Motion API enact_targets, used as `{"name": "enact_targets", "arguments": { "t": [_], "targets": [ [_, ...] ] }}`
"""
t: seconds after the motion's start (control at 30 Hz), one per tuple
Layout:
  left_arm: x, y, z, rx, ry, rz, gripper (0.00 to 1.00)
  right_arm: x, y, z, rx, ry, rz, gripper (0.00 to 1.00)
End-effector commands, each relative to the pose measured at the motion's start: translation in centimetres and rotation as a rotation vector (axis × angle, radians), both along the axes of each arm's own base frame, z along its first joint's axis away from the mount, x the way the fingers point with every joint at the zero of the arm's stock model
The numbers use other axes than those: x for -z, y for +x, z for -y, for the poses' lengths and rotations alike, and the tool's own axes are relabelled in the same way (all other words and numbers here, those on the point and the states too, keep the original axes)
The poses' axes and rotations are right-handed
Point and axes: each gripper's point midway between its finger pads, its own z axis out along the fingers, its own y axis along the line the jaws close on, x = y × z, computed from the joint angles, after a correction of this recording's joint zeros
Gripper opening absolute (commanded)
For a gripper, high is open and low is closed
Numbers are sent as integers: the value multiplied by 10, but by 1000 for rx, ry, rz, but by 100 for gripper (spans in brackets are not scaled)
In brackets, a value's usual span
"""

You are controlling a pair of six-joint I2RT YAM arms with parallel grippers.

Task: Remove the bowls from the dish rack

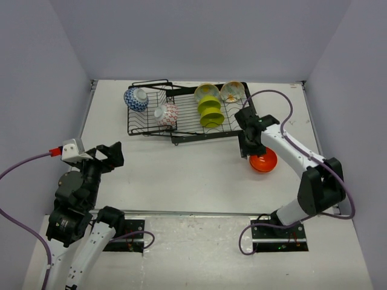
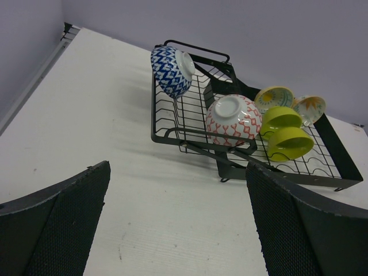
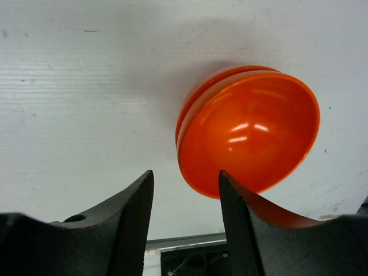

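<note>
Black left gripper (image 2: 177,172): jaws wide apart, empty. Right gripper (image 3: 185,175): jaws part-open beside orange bowl (image 3: 247,132), which sits tilted on table (image 3: 86,69), unclamped. Farther, dish rack (image 1: 145,121) holds other bowls (image 1: 210,112) on edge. Glossy, rigid, prob light & slick; I'd pinch rims, one at a time.

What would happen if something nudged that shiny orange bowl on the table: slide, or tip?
The orange bowl looks glossy with bright highlights, so it would probably slide on the smooth table. Its round, curved wall suggests it might rock rather than stay put. A second rim shows behind it, so it may be two nested bowls that could shift apart.
</note>
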Motion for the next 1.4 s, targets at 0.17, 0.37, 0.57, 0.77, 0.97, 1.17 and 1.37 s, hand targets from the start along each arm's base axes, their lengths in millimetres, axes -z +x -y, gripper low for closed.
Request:
{"name": "enact_targets", "arguments": {
  "t": [0.17,0.37,0.57,0.77,0.97,1.17,1.37],
  "targets": [
    [1,9,6,22,26,-12,100,-97,3,-27,-121,249,310,63],
    [7,15,8,22,37,-47,100,-182,13,-112,-229,896,726,99],
    [20,15,-24,-181,16,-118,100,-186,54,-117,398,1536,850,99],
    [39,16,-47,-355,29,-238,100,-151,119,-150,607,1530,672,99],
    [37,22,-46,-328,32,-220,100,-114,161,-151,830,1516,666,93],
    [35,23,-42,-293,34,-206,100,-75,193,-152,986,1439,662,87],
    [29,24,-30,-213,39,-168,100,-59,214,-153,1018,1365,698,78]
  ]
}}
